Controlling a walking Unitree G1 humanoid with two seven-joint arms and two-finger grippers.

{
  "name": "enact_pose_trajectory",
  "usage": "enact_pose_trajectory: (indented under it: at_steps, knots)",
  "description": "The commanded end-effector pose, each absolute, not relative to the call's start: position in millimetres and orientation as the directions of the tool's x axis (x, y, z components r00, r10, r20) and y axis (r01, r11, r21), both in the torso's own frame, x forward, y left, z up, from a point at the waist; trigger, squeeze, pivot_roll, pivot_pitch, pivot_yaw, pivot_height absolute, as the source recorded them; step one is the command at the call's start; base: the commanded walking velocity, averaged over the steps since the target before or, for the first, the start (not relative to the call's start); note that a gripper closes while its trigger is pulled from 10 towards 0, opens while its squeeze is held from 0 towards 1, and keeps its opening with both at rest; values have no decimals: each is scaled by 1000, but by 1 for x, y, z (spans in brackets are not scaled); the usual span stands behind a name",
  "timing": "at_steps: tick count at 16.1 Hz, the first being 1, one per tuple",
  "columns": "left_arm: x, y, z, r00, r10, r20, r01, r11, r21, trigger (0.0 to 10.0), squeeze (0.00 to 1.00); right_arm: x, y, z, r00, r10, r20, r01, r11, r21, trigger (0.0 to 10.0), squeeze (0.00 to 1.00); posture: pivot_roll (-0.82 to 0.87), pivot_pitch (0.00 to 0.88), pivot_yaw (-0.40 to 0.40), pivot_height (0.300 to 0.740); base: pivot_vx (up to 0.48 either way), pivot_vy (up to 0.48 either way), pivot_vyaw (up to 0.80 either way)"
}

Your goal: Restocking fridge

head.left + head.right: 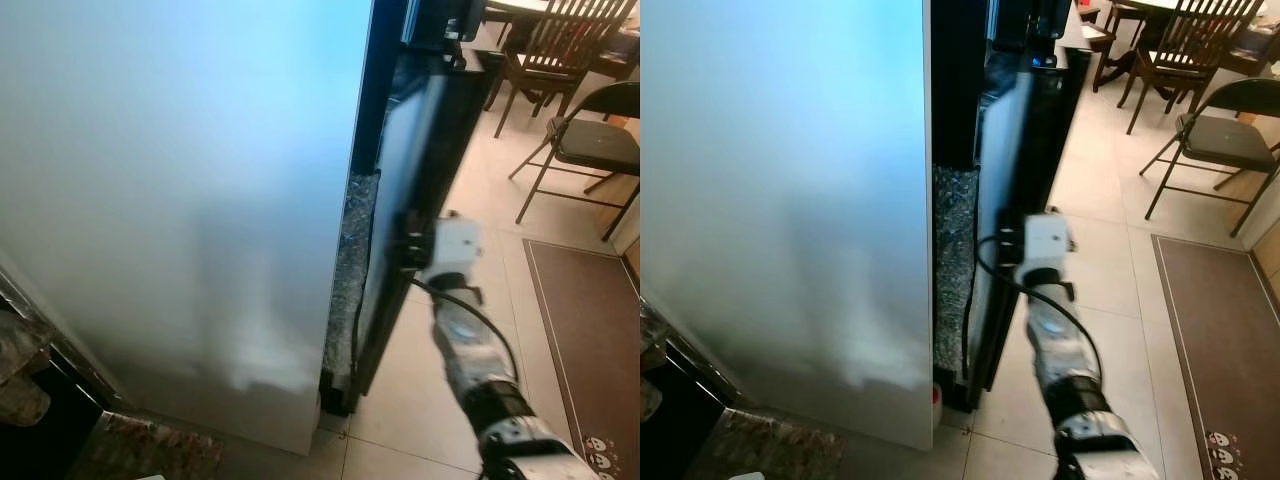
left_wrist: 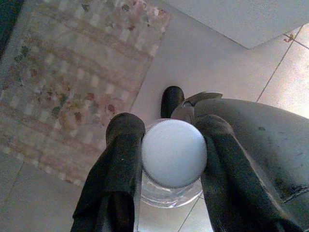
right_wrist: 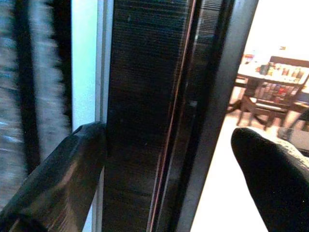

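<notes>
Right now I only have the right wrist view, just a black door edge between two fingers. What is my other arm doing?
Observer: The left gripper is clamped on a clear bottle with a white cap, hanging over the tile floor.
Operator: And is the fridge door actually open?
Observer: Yes. The black door stands ajar with a dark gap between it and the pale fridge side.
Operator: Where am I on that door?
Observer: The right gripper is at the door's edge, partway up its height, arm stretched forward.
Operator: Anything behind the door?
Observer: A folding chair stands on the tiles beyond it.
</notes>
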State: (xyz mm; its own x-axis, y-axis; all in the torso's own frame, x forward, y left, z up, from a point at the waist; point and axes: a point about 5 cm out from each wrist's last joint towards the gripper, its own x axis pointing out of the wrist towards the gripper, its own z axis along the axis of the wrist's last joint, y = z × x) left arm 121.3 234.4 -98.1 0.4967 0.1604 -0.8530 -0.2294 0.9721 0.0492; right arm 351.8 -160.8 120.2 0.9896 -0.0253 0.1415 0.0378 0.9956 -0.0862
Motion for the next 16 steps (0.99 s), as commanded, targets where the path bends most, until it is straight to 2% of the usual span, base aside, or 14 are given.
enact_pose_trajectory:
  at_steps: [1,5,6,8,11,13,16]
  knots:
    - [119,232,-99,490,151,-858,-224,974,43,10000,0,344,-198,109,980,-178,92,185,981,-67,10000,0,-7,0,-44,740,0,0,0]
    - [120,231,-99,489,145,-860,-220,975,40,10000,0,328,-248,90,936,-352,-2,351,935,-59,10000,0,-17,0,-47,740,0,0,0]
    - [120,231,-100,489,143,-861,-217,975,39,10000,0,318,-266,77,908,-413,-71,411,911,-43,10000,0,-18,0,-48,740,0,0,0]
    - [120,230,-100,484,136,-865,-204,978,40,10000,0,298,-278,47,875,-431,-221,435,900,-33,10000,0,-23,0,-49,740,0,0,0]
    - [120,230,-100,480,133,-867,-197,979,42,10000,0,258,-283,-2,790,-409,-456,429,901,-66,10000,0,-24,0,-45,740,0,0,0]
    - [119,231,-100,476,136,-869,-191,980,50,10000,0,231,-276,-30,724,-341,-599,376,924,-71,10000,0,-31,0,-38,740,0,0,0]
    - [119,233,-100,469,138,-872,-184,981,56,10000,0,193,-245,-66,629,-123,-767,180,984,-11,10000,0,-30,0,-29,740,0,0,0]
